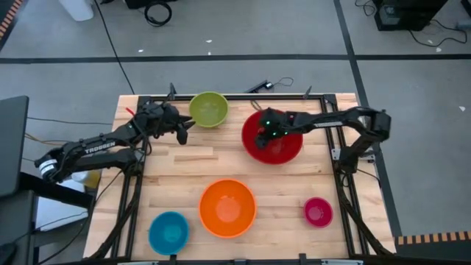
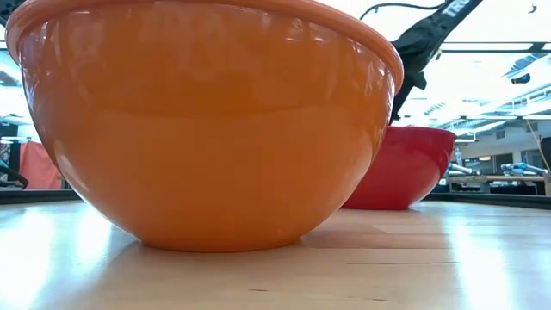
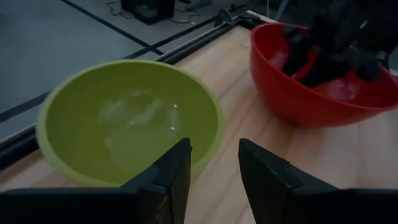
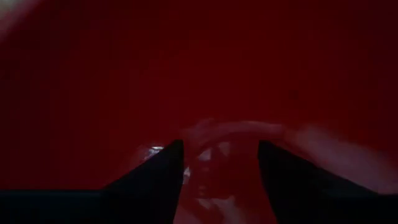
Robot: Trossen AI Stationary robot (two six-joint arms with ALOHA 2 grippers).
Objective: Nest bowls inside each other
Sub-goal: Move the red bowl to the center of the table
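Note:
A green bowl point(image 1: 209, 109) stands at the far edge, with a large red bowl point(image 1: 272, 138) to its right. My left gripper point(image 1: 184, 131) is open just left of and nearer than the green bowl point(image 3: 130, 121), level with its near rim and holding nothing. My right gripper point(image 1: 263, 136) reaches down into the left half of the red bowl point(image 4: 199, 68), open, with only the bowl's red inner wall before its fingers. An orange bowl point(image 1: 227, 207), a blue bowl point(image 1: 168, 232) and a small magenta bowl point(image 1: 318, 212) stand along the near side, each upright on its base.
A black metal frame point(image 1: 331, 97) runs round the far and side edges of the wooden table point(image 1: 184, 173). In the low view the orange bowl point(image 2: 207, 120) fills the foreground and hides part of the table. The red bowl point(image 2: 405, 168) shows behind it.

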